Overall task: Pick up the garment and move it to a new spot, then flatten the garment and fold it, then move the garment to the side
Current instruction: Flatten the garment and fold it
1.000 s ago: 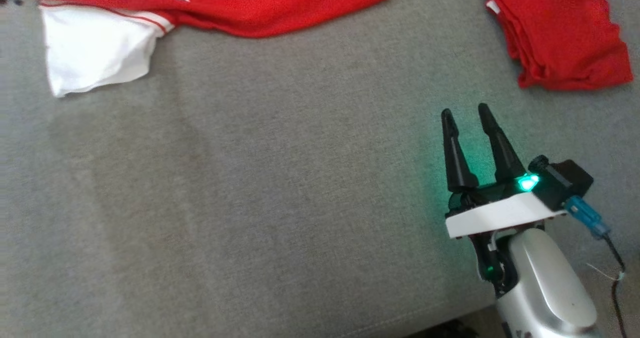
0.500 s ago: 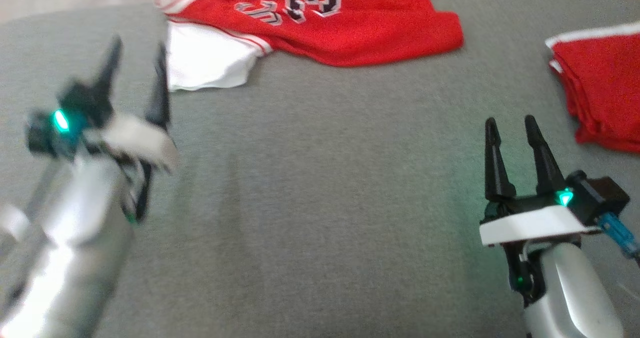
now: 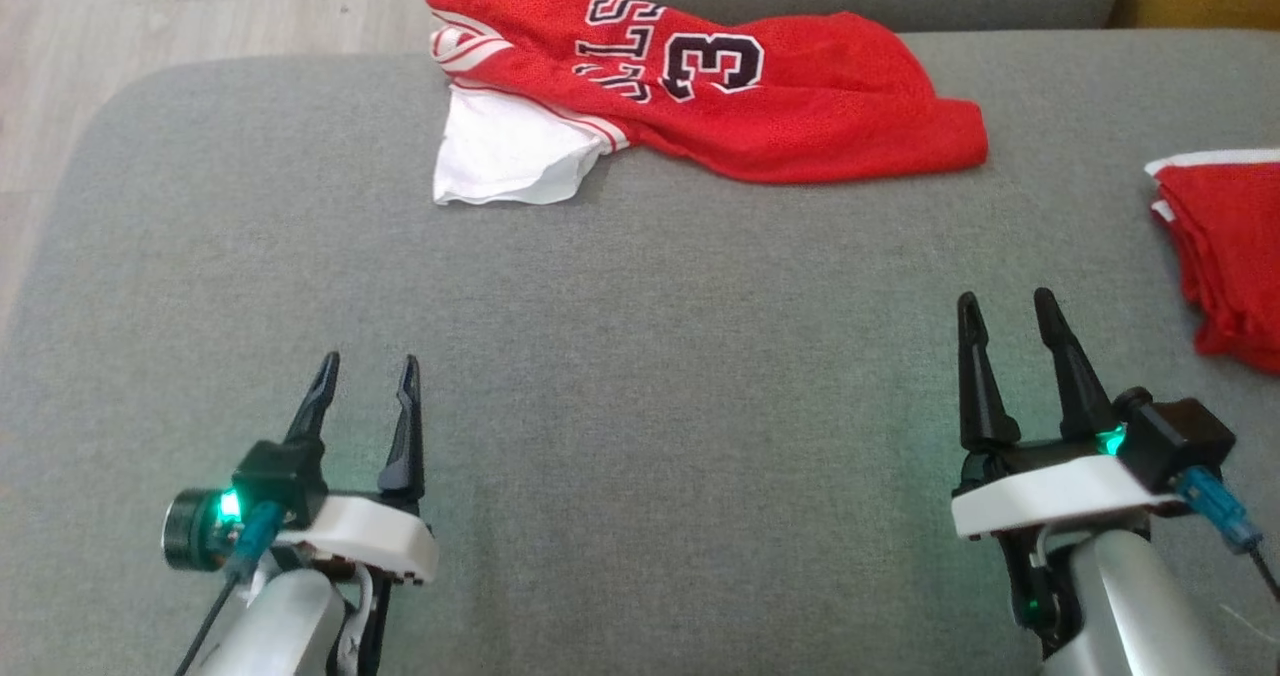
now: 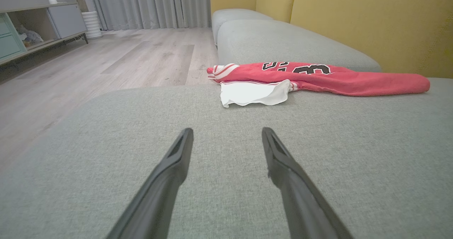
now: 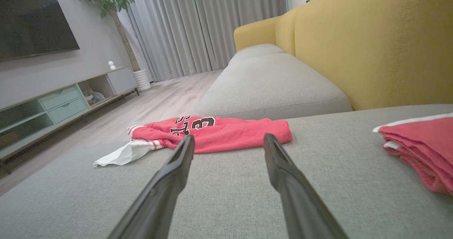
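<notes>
The garment [image 3: 800, 116] is a red jersey with a black and white "3" and a white part sticking out at its left end; it lies crumpled at the far edge of the grey sofa seat [image 3: 640, 376]. It shows again as the garment [image 4: 318, 78] in the left wrist view and the garment [image 5: 219, 133] in the right wrist view. My left gripper [image 3: 366, 376] hovers open over the near left of the seat, holding nothing. At the near right, my right gripper [image 3: 1005, 311] is open and empty too. Both are well short of the jersey.
A folded red cloth [image 3: 1230, 256] lies at the seat's right edge, also the folded red cloth [image 5: 421, 150]. Yellow backrests [image 5: 371, 48] rise behind the seat. Wooden floor [image 4: 106, 65] lies past the seat's left edge, with a low cabinet [image 5: 53, 104] beyond.
The head camera has tilted, so the whole picture shifted down. My left arm came into view from the left and settled at the near left. The right gripper stays open.
</notes>
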Controlling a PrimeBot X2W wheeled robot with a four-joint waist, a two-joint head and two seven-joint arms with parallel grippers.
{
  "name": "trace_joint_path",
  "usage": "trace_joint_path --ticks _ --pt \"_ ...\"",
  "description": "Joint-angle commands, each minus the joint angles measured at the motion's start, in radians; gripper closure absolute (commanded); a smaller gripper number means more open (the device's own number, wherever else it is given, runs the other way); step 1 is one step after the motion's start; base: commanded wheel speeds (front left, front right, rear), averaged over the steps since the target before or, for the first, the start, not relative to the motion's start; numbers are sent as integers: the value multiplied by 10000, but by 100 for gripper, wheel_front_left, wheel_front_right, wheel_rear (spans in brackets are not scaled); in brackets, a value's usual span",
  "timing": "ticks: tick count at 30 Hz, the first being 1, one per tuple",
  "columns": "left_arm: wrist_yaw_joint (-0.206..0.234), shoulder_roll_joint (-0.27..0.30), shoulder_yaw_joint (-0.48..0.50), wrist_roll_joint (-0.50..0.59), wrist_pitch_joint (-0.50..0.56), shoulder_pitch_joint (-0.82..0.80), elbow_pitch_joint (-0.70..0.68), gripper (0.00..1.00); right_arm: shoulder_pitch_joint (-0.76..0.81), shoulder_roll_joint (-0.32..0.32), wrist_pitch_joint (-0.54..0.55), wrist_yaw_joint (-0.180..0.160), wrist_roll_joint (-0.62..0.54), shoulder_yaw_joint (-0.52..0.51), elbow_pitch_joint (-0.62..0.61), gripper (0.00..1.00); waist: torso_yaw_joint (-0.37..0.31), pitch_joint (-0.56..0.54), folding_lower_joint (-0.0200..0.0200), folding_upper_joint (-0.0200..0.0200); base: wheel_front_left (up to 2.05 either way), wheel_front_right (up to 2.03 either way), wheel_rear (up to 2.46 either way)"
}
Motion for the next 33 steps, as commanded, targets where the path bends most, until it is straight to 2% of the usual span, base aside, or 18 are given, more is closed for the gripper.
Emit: trace_joint_path --ticks 1,5,13,23,29,33 --pt "37 145 461 87 -94 -463 -329 0 -192 -26 -63 -9 -21 303 -292 0 -123 108 1 0 0 0 0" --pt "-81 294 484 177 -46 -877 -164 0 -303 -26 -63 -9 32 415 -326 0 -391 413 1 0 0 0 0" --pt "-364 552 463 196 973 -2447 797 0 -550 -26 -63 -9 73 465 -453 0 -957 1361 1 0 0 0 0" --pt "-871 786 931 -246 1994 -5187 3169 0 -976 -26 -63 -9 232 771 -650 0 -1736 2668 1 0 0 0 0" --pt "-1308 872 999 -421 2247 -6244 4514 0 -1110 -26 -63 -9 365 931 -708 0 -2095 3065 1 0 0 0 0" --pt "-1389 882 926 -415 2483 -6668 5329 0 -1149 -26 -63 -9 442 989 -740 0 -2260 3172 1 0 0 0 0"
